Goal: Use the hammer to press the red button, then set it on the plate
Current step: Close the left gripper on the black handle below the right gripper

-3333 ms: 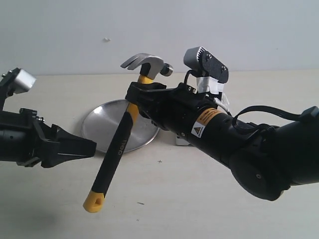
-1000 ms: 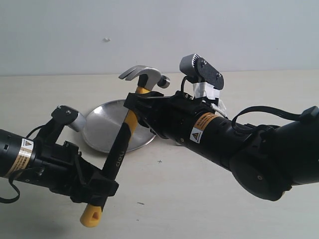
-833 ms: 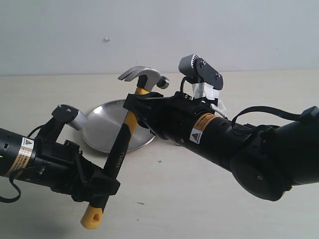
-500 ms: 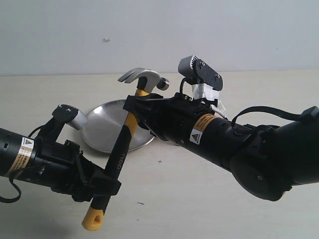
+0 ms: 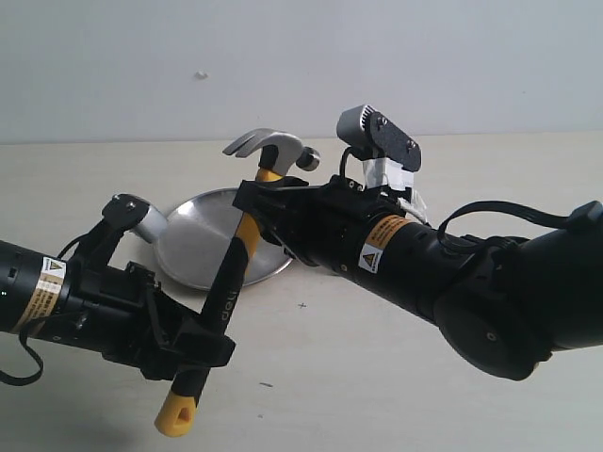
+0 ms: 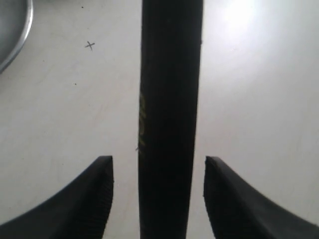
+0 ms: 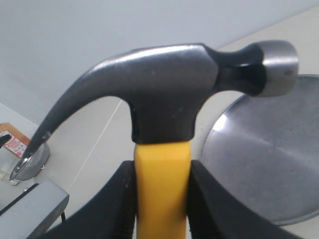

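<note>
Gripping the hammer point(image 5: 245, 234) below its head, right hand point(image 5: 259, 193); left hand point(image 6: 158, 167) released, straddling handle.

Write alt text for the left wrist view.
A hammer's black handle runs between the left end effector's two open fingers, with gaps on both sides, over a pale table. A silver plate's rim shows at the picture's edge.

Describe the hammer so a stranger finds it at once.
On the pale table, near the round silver plate, two black arms meet. Slanting between them is the hammer, held by the right gripper just under its head: the only thing with a grey steel claw head and a yellow-tipped black handle.
</note>
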`<state>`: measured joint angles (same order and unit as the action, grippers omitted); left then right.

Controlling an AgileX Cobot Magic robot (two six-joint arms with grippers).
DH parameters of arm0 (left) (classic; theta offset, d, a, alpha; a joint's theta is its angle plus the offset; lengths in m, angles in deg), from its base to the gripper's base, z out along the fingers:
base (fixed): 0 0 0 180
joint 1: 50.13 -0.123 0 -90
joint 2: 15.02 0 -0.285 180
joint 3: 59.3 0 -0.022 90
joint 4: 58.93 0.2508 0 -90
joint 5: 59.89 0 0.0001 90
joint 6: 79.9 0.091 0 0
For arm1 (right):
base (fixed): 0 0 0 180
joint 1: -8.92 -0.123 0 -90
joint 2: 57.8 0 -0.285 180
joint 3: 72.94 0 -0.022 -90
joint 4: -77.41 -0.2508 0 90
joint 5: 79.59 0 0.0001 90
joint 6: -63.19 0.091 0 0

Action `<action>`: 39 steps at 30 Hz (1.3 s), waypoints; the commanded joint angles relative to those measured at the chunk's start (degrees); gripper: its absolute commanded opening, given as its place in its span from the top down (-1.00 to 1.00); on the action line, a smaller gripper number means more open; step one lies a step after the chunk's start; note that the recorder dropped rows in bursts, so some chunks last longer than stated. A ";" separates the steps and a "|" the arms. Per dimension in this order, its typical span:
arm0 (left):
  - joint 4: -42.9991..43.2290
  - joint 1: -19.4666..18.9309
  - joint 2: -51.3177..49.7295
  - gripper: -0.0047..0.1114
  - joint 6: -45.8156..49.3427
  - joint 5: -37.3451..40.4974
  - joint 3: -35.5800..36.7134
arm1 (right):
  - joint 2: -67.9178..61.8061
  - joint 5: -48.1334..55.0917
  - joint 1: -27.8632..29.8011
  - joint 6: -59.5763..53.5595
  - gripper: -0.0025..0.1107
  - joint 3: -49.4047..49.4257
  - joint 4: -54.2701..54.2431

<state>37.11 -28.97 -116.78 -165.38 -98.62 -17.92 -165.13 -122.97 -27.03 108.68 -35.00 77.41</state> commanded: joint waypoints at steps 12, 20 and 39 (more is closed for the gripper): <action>-1.36 1.08 -3.01 -0.01 0.94 0.34 -0.94 | 0.63 -3.42 0.01 -0.25 0.96 -0.50 0.71; -2.86 1.08 -5.24 -0.01 1.22 -0.16 -1.83 | 0.63 -3.42 0.01 -0.36 0.96 -0.50 0.71; -4.98 2.66 -8.71 -0.01 2.86 -2.80 -2.28 | 0.63 -3.42 0.01 -0.26 0.96 -0.50 0.96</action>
<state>32.59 -27.64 -125.00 -163.57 -100.79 -19.94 -165.13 -122.75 -27.03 108.68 -35.00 77.94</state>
